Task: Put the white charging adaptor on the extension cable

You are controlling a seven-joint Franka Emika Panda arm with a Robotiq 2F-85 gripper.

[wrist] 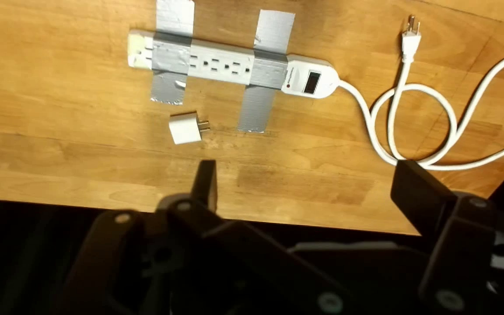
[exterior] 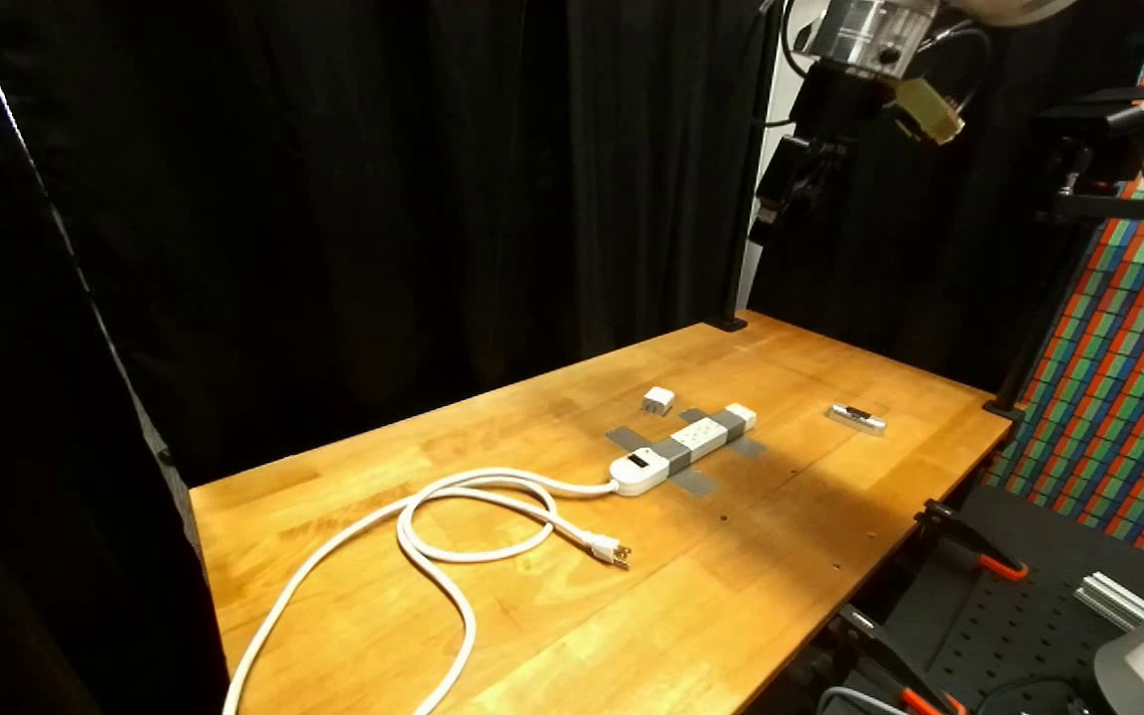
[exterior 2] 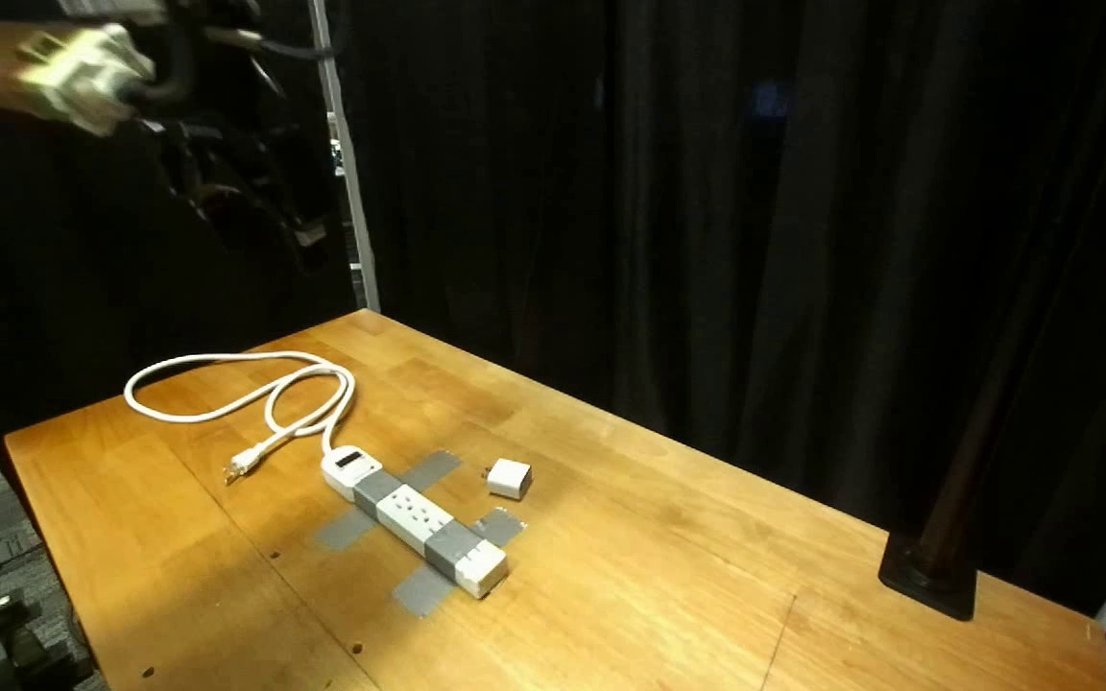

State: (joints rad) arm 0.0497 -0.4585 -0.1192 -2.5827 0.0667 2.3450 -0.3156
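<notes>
Wrist view: we see the gripper (wrist: 305,166) spread wide and empty, then the white charging adaptor (wrist: 185,128) lying on the surface (wrist: 81,122), and just beyond it the extension cable (wrist: 221,63), gray tape (wrist: 270,68) covering part of its top.

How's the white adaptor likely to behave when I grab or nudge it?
The white adaptor is probably stiff and light, being a small block. Its flat faces should keep it from rolling, but it may slide, since the gray tape doesn't reach it. Its exposed metal prongs could snag.

Robotics lab, robot arm (exterior: 870,40), black curtains (exterior: 383,199), wooden table (exterior: 731,576), clamps (exterior: 1002,568)
</notes>
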